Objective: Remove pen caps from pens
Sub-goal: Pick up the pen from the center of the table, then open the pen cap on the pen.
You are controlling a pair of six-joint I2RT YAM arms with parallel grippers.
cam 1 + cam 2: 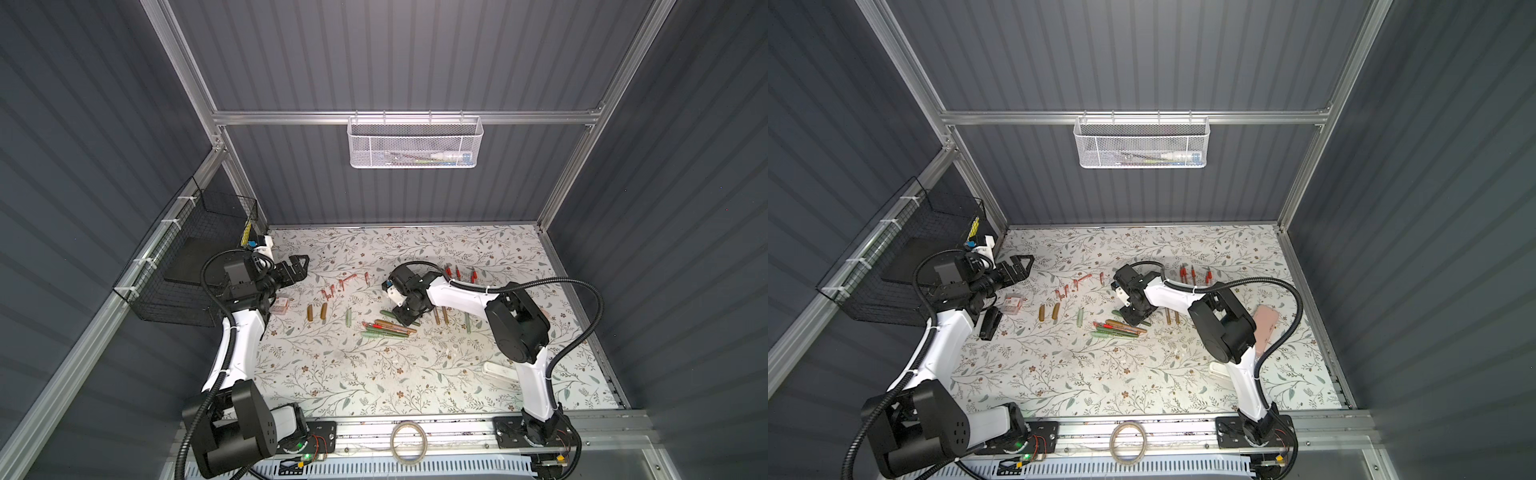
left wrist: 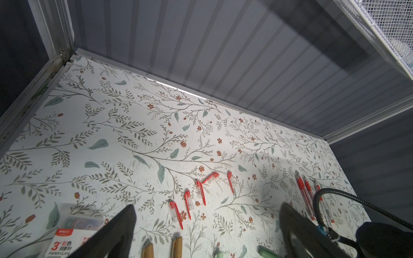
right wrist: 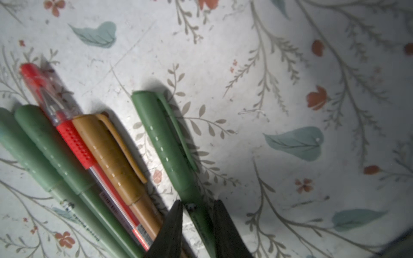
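My right gripper (image 1: 405, 320) (image 3: 197, 204) is down on the mat, its two fingers closing round the barrel of a capped dark green pen (image 3: 165, 143) (image 1: 388, 313) just below the cap. Beside it lies a bundle of pens (image 1: 386, 328) (image 1: 1121, 328): green ones, a mustard-brown one and a clear one with red accents. Loose clear and red pen caps (image 1: 340, 284) (image 2: 187, 198) and brown caps (image 1: 316, 311) lie to the left. Thin red pens (image 1: 459, 272) lie at the back right. My left gripper (image 1: 301, 266) (image 2: 206, 207) hovers open and empty at the far left.
A paper clip box (image 1: 281, 303) sits under the left arm. Near the right arm's base lie a white case (image 1: 500, 370) and a pink case (image 1: 1264, 328). A black wire basket (image 1: 187, 266) hangs on the left wall, a white mesh basket (image 1: 415, 143) on the back wall.
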